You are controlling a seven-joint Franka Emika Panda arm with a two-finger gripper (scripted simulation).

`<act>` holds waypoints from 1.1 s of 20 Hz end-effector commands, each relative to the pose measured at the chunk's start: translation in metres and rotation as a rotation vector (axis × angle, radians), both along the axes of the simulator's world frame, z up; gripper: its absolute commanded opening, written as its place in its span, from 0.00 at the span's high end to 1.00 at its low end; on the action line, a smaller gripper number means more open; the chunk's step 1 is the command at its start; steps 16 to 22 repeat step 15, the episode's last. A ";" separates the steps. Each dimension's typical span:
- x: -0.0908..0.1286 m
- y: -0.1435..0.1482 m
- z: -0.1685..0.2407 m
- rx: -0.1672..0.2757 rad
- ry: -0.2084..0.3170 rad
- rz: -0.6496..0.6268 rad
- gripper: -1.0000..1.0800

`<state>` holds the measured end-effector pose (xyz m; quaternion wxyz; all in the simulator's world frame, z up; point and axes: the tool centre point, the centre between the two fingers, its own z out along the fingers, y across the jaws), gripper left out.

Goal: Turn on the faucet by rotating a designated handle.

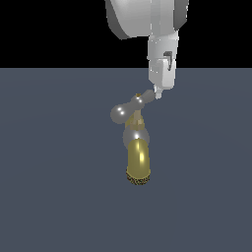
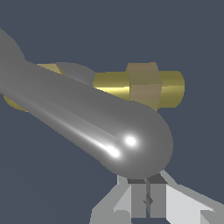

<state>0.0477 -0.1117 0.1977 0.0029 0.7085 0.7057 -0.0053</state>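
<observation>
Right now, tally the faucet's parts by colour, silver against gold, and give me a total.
Silver: 2, the handle and the ball joint
Gold: 2, the stem and the spout
Total: 4 parts on one faucet

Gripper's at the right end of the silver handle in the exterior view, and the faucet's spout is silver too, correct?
Not quite. The gripper is at the handle's right end, but the spout is gold, not silver, as the exterior view shows.
</observation>
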 end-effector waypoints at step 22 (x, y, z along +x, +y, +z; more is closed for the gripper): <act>0.013 0.118 0.000 0.011 -0.003 0.038 1.00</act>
